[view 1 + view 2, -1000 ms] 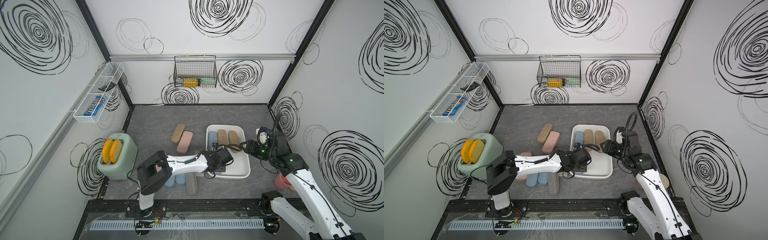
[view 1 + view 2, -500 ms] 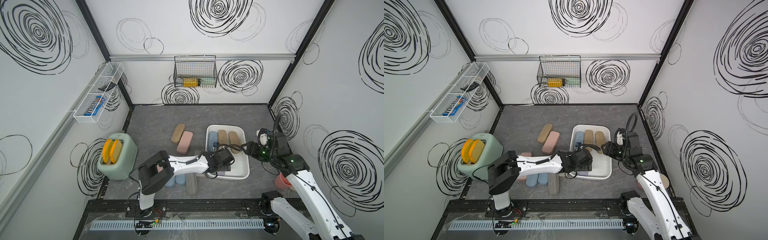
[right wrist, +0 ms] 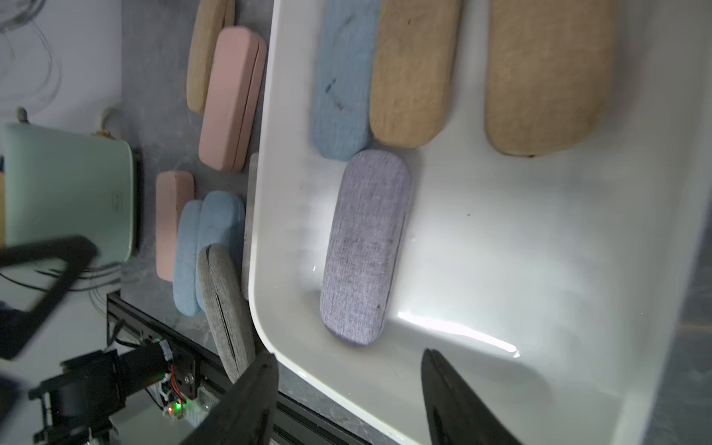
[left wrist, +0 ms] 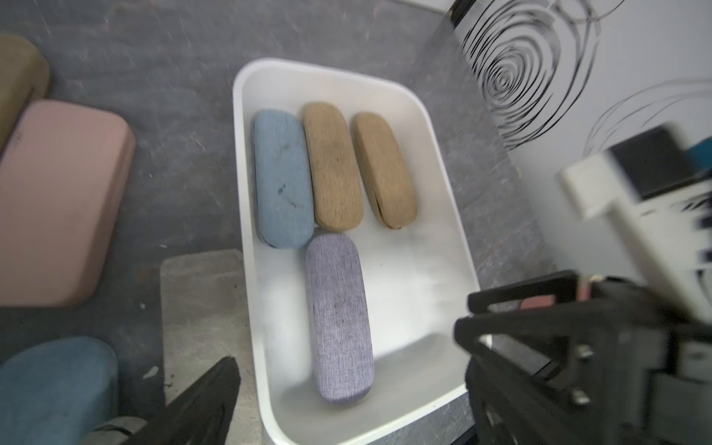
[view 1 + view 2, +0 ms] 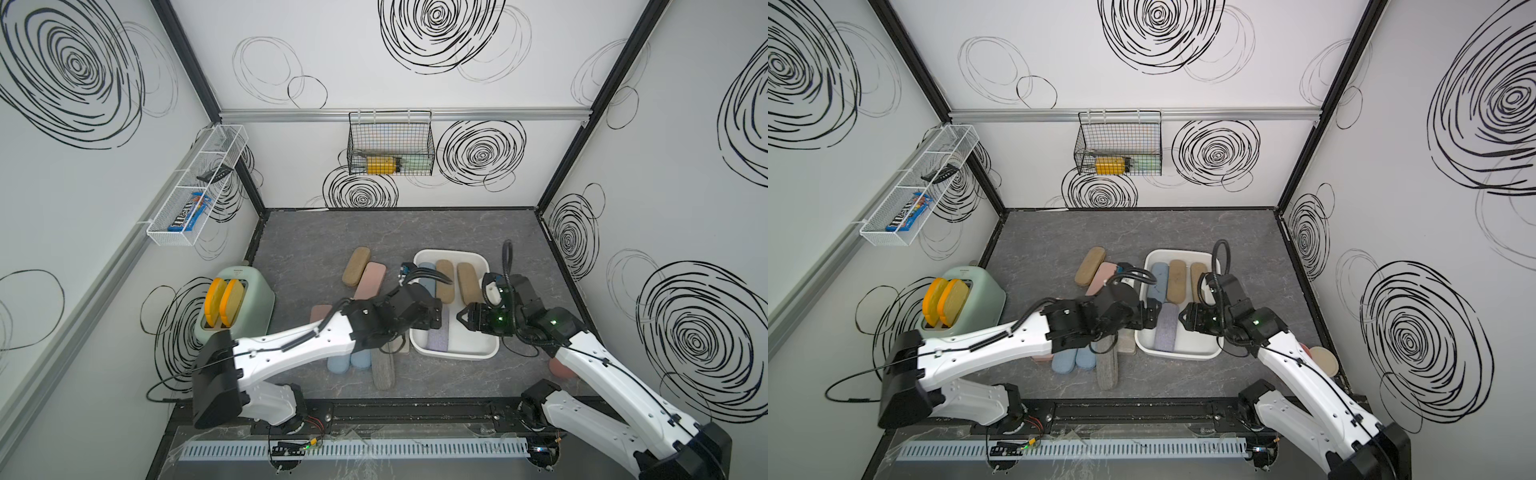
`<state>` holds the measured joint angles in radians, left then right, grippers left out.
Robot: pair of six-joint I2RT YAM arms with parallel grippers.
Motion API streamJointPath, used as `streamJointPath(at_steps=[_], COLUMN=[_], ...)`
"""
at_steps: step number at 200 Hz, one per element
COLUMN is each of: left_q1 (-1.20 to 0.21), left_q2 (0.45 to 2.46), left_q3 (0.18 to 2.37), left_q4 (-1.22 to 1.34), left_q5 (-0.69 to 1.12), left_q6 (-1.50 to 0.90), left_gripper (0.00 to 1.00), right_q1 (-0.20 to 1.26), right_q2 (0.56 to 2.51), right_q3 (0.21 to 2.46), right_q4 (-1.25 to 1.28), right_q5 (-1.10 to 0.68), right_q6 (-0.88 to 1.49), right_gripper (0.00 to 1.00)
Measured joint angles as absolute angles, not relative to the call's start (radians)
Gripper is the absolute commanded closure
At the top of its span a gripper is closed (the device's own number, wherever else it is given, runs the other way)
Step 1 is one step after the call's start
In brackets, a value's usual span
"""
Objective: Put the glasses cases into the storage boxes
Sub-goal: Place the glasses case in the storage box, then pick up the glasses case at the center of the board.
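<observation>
Left pincer gapes wide above the bin, nothing in its grip. The lilac case lies flat on the bin floor right under it, in the half nearer the bottom of the top views. Past it, a blue case and two tan cases lie side by side in the far half. The bin sits just right of centre in both top views.

Right pincer hangs at the bin's right side, fingers apart and empty, one finger at the rim's outer side, the other over the bin floor.

On the bench, left of the bin: a loose tan case beside a pink case. Lower in the frame are two blue ones, a grey one and a second pink, partly under the left arm.
</observation>
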<state>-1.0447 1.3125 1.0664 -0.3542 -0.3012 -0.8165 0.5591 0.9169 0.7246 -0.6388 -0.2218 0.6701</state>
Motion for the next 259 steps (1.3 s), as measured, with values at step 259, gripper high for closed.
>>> streamJointPath(at_steps=[259], left_q1=[-0.515], left_q2=[0.942], left_q3=[0.548], left_q4=[-0.257], left_q5=[0.089], left_q6=[-0.636], left_gripper=[0.04], right_q1=[0.723], right_q2=[1.539], right_q3=[0.852], right_q4=[-0.364], right_q5=[-0.127], right_q6=[0.800], right_gripper=[0.36])
